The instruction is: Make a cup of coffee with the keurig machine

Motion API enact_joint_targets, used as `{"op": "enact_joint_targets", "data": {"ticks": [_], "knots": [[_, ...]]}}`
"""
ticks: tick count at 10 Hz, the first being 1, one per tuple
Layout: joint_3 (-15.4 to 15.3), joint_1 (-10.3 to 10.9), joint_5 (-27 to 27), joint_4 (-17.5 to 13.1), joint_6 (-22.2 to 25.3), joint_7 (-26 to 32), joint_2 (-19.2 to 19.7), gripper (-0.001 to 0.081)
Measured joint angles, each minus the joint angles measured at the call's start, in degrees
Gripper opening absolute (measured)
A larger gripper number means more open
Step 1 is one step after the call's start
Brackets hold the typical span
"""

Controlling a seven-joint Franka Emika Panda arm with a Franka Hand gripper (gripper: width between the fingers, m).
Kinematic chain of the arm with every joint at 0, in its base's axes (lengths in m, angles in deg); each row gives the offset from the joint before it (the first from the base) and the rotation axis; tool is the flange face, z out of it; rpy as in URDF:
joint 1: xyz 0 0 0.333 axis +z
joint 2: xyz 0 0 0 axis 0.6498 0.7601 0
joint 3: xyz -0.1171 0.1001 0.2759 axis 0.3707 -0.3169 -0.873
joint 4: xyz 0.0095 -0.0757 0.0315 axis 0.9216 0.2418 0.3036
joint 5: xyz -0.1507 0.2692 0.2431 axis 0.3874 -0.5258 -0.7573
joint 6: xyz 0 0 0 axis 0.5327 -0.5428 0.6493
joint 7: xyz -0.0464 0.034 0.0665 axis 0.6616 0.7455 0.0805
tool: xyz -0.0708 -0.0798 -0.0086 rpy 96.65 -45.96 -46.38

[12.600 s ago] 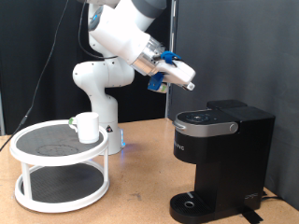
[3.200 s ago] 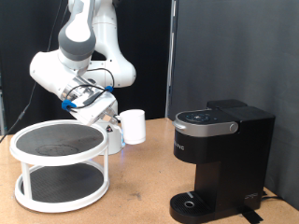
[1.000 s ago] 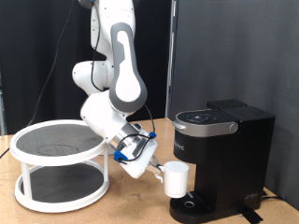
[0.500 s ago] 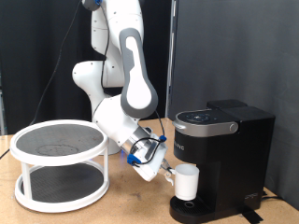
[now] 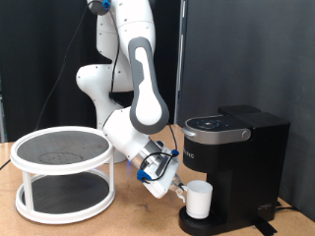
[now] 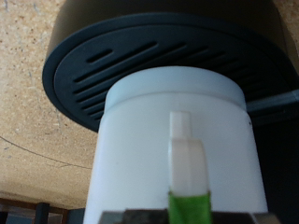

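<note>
One white cup (image 5: pixel 201 200) sits over the round drip base of the keurig machine (image 5: pixel 236 157), gripped by its handle in the closed tool (image 5: pixel 180 192).

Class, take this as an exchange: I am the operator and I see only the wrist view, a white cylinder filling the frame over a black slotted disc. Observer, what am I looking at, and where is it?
Observer: That is the plain white ceramic mug, standing upright on the round drip base of the black boxy coffee machine.
Operator: Where is the claw?
Observer: The claw is at the mug's side facing the exterior view's left, with the mug's handle between its fingers.
Operator: Anything else on the table?
Observer: A white two-tier round stand sits at the exterior view's left.
</note>
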Motion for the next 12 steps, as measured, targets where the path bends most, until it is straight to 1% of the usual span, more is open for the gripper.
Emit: {"op": "enact_joint_targets", "data": {"ticks": [1, 2, 4, 5, 7, 8, 10, 11, 12], "knots": [[0.0, 0.0, -0.1, 0.0, 0.0, 0.2, 0.2, 0.0051], [0.0, 0.0, -0.1, 0.1, 0.0, 0.3, 0.4, 0.0051], [0.3, -0.4, 0.6, 0.8, 0.5, 0.5, 0.4, 0.0324], [0.6, -1.0, 2.1, 1.6, 1.0, 0.5, 0.2, 0.0324], [1.7, -2.8, 6.9, 3.9, 3.7, -0.7, -1.0, 0.0653], [2.1, -3.8, 8.0, 5.3, 5.4, -0.9, -2.3, 0.0732], [1.9, -3.7, 8.3, 5.2, 4.6, -0.6, -2.0, 0.0734], [2.0, -3.8, 8.8, 5.4, 5.0, -0.5, -2.2, 0.0734], [2.2, -4.2, 9.4, 5.9, 6.9, -0.5, -3.0, 0.0734]]}}
